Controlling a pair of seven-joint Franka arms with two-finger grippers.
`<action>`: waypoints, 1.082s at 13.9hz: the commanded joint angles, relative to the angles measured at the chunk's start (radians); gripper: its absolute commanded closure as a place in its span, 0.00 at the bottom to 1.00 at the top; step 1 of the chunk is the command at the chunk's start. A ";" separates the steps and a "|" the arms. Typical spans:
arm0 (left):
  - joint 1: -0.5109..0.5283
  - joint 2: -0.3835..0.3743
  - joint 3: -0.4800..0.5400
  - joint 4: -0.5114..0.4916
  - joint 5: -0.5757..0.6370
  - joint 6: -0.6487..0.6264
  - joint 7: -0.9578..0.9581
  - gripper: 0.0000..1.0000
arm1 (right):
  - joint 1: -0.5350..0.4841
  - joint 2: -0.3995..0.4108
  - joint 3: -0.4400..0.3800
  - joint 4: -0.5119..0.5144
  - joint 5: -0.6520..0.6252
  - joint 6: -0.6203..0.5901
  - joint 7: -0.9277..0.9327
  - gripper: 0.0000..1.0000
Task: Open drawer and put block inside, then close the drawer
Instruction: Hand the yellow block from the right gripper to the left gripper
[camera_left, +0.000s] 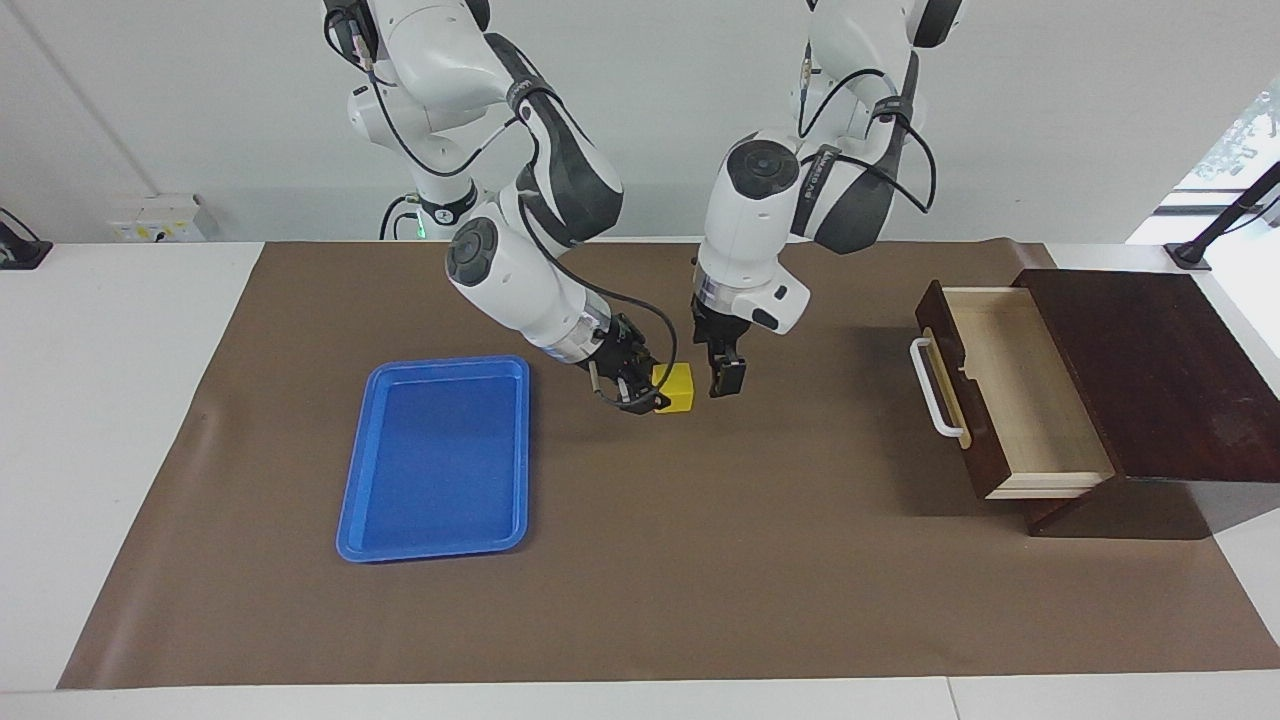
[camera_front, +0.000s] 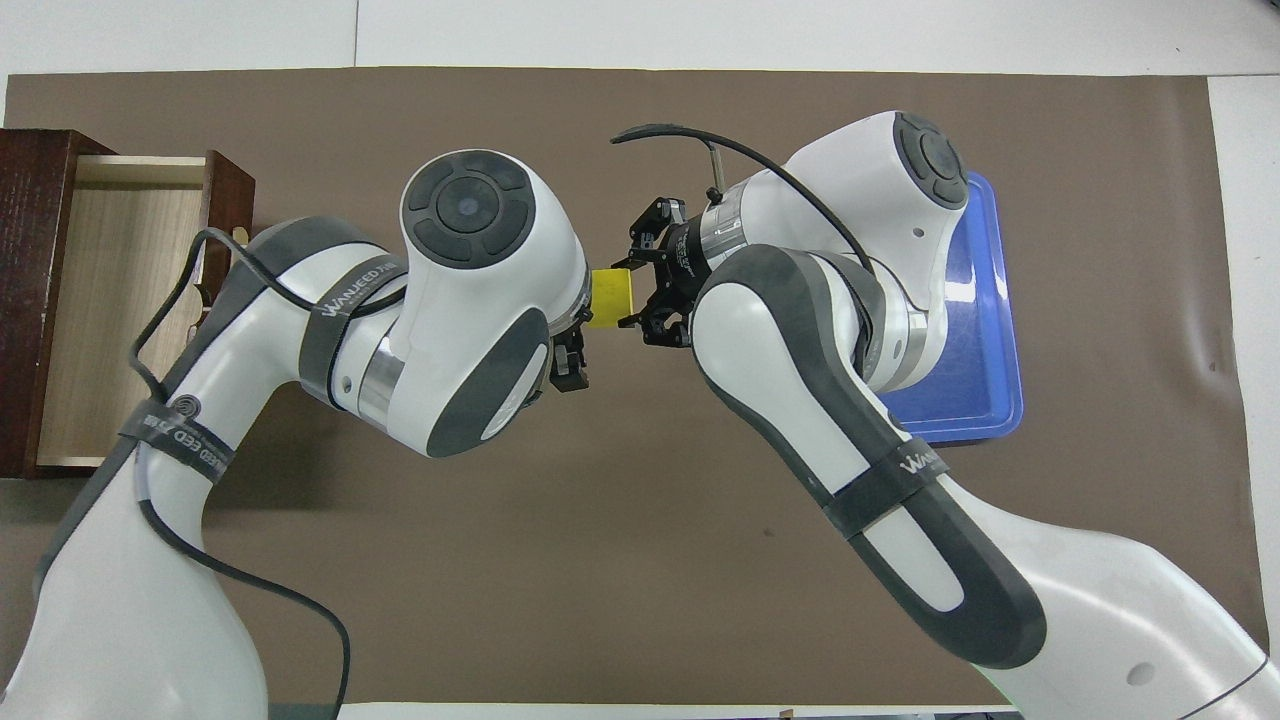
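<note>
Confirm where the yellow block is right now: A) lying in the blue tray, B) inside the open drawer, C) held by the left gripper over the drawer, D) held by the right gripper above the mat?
D: the right gripper has its jaws shut on the block over the brown mat, between the blue tray and the open drawer; the left gripper hangs beside it.

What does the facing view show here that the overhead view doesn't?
Only the facing view shows the drawer's white handle, the whole blue tray, and the gap between the left gripper and the block. Only the overhead view shows the block's top face between the two wrists; there the arms cover part of the tray. Both show the drawer pulled open with nothing in it, and the right gripper shut on the block above the mat.
</note>
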 joint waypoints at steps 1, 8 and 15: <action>-0.035 0.077 0.014 0.088 0.039 0.009 -0.028 0.00 | 0.024 0.003 -0.004 0.008 0.034 0.025 0.021 1.00; -0.031 0.075 0.014 0.084 0.046 0.001 -0.028 0.16 | 0.006 0.003 -0.004 0.008 0.034 0.014 0.019 1.00; -0.025 0.075 0.014 0.080 0.045 0.015 -0.027 1.00 | 0.003 0.001 -0.005 0.020 0.034 0.007 0.021 1.00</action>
